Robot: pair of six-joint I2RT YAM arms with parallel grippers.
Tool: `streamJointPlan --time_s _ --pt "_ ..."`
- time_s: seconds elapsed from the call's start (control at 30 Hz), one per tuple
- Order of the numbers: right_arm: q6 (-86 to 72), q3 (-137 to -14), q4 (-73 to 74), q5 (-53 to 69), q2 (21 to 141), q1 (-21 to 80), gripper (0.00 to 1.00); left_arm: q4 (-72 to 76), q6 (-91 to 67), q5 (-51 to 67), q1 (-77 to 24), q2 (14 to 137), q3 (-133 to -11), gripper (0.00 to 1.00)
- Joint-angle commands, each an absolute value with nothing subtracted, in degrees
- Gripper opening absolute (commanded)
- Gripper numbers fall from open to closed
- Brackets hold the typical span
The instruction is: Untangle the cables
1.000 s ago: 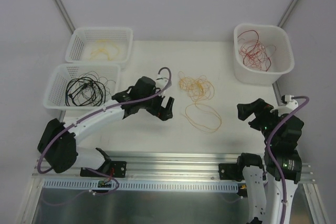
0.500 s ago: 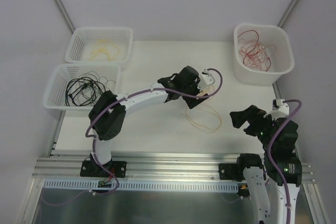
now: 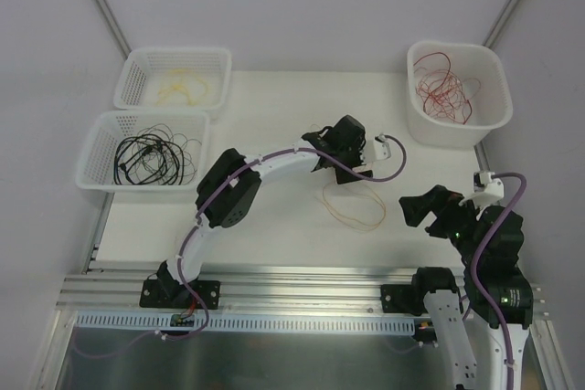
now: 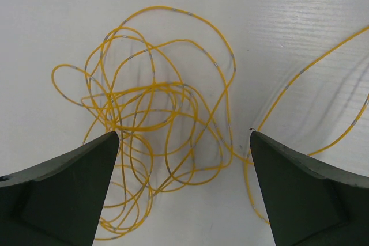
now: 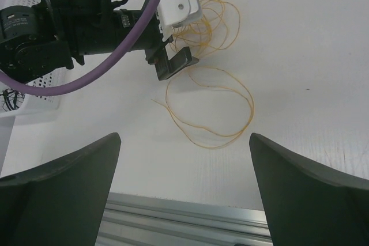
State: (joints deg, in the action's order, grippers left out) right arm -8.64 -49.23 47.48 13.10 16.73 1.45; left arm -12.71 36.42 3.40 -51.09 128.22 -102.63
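At the far left of the bench (image 3: 265, 107), a white mesh basket (image 3: 91, 148) holds a bundle of black cables (image 3: 146, 157). A second basket (image 3: 132, 79) just behind it holds a few pale yellow cables (image 3: 178, 90). The left arm (image 3: 274, 163) reaches from its base across to the middle of the bench, a purple hose (image 3: 395, 160) looping off its wrist. The left fingers (image 4: 63, 194) are spread wide and grip nothing. They point down over a yellow tangle (image 4: 144, 122) lying loose on the bench. In the wrist view most of that tangle sits between the two fingertips, with one strand trailing out past the right-hand tip. Whether the tips touch the bench cannot be told. Just nearer and to the right of the tangle lies a single yellow loop (image 5: 252, 110), flat on the bench and apart from both arms. At the far right corner a white tub (image 3: 457, 137) holds red cables (image 3: 443, 89) in loose coils. Nearer, by the right edge of the bench, the right fingers (image 5: 57, 194) are also spread wide and empty, raised above the bench and facing toward the loop and the left arm's wrist.
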Motion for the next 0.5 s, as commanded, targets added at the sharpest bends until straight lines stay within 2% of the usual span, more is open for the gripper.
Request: streamJointPlan --time_s 0.0,0.23,0.37,0.4,0.47 --pt "-7.5 -51.2 48.8 14.2 17.9 2.0 1.00 -12.9 37.0 8.9 -49.4 130.6 -106.9 0.99" --pt "-7.4 -50.9 49.2 13.8 17.9 2.0 0.99 -15.3 29.7 13.3 -48.2 132.4 -108.2 0.97" --pt "-7.6 -50.6 49.4 14.0 17.8 2.1 1.00 -17.1 26.6 16.3 -48.1 133.6 -107.9 0.81" --pt "-7.6 -50.7 49.5 14.0 17.7 2.0 1.00 -17.8 26.5 16.3 -48.3 133.9 -107.9 0.70" --pt "-7.5 -50.7 49.9 13.7 17.5 2.0 1.00 -18.7 25.6 15.7 -48.8 133.8 -107.8 0.57"
